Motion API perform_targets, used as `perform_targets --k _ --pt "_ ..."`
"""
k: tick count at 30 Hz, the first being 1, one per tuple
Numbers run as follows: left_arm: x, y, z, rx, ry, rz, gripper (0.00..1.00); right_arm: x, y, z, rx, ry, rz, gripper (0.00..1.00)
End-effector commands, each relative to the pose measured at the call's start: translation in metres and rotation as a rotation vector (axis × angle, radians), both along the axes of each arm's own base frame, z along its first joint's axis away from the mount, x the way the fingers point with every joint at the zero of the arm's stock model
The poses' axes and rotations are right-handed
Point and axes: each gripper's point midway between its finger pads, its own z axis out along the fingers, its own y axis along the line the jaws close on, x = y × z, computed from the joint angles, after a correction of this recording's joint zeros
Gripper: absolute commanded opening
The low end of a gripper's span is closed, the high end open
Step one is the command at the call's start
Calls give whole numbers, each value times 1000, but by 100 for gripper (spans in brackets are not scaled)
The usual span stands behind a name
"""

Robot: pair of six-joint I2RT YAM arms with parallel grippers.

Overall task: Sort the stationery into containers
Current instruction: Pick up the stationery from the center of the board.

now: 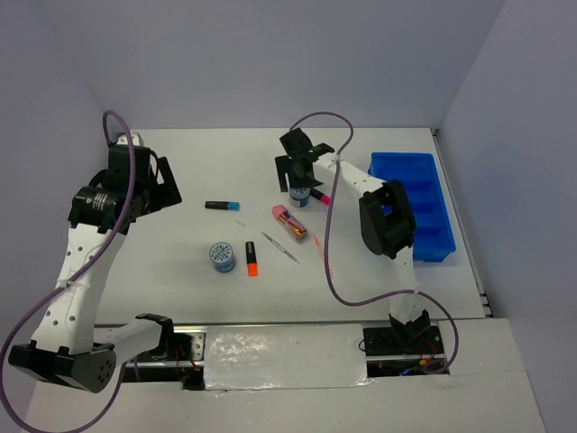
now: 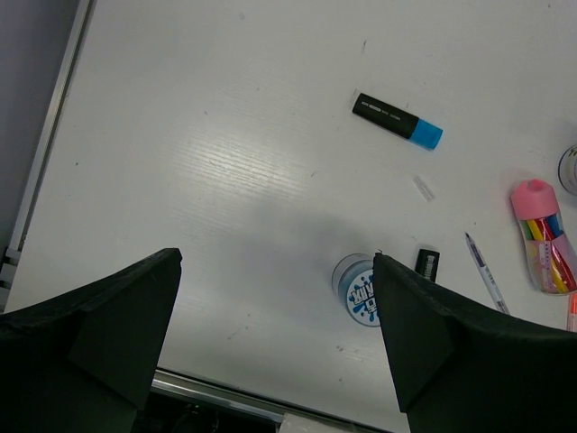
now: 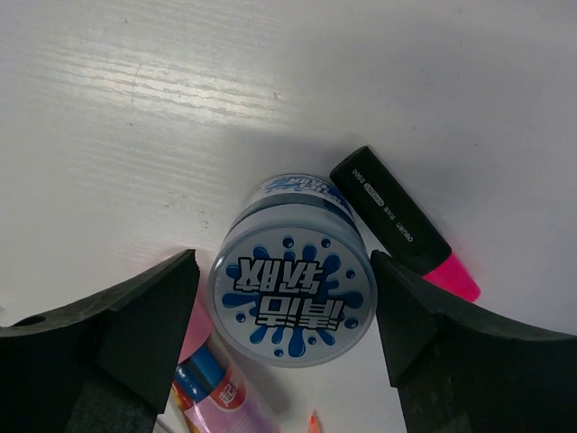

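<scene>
Right gripper [image 3: 284,262] is down over the far disc [image 3: 293,307], jaws spread, one finger on either side of it. The lid hides the contact line, so whether the pads touch its wall cannot be told. In the top view the gripper covers only the far part of this disc and most of it shows. Pink marker [image 3: 401,225] lies close against the disc's right side, contact unsure, its pink end running up to the right finger. Of the case [image 1: 289,222], the right wrist view shows a good part beside the left finger. Near disc [image 2: 356,289] and orange marker [image 1: 251,258] sit side by side mid-table. In the left wrist view the right finger cuts off part of that disc and most of the marker. Left gripper [image 2: 275,262] is wide open, holding nothing, above the left part of the table [image 1: 180,244]. Blue marker [image 2: 397,120] lies alone with room all round. Grey pen [image 1: 280,247] and pink pen [image 1: 318,242] are thin, the pink one hard to make out. Tray [image 1: 406,157] lies along the right edge, its near end partly behind the right arm. Open room: far-left table and the strip along the far wall.
</scene>
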Motion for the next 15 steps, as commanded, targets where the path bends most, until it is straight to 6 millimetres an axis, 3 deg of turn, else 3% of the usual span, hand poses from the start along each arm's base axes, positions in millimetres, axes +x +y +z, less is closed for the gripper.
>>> perform_targets --k 1,3,4,5,6,8,11,12,13,15 --pt "2 5 3 37 -15 -5 99 0 4 -3 -1 17 4 82" --pt "2 5 4 41 -19 -6 99 -1 5 -5 3 19 10 74" --pt "2 5 4 42 -18 -5 99 -2 6 -2 12 16 18 55" --pt "2 6 4 43 -19 -4 99 -1 8 2 25 10 29 44" --pt "2 5 5 43 -22 -7 99 1 16 17 67 -8 52 2" --pt "1 6 6 49 -26 -4 99 3 27 44 131 -48 79 0" --pt "2 7 9 48 -37 -1 99 10 46 131 308 -180 140 0" --pt "3 7 9 47 -40 0 99 13 46 178 367 -256 144 0" --pt "3 7 10 46 -45 0 99 14 42 201 400 -288 143 0" --pt "4 5 11 35 -48 -5 99 25 4 244 426 -367 60 0"
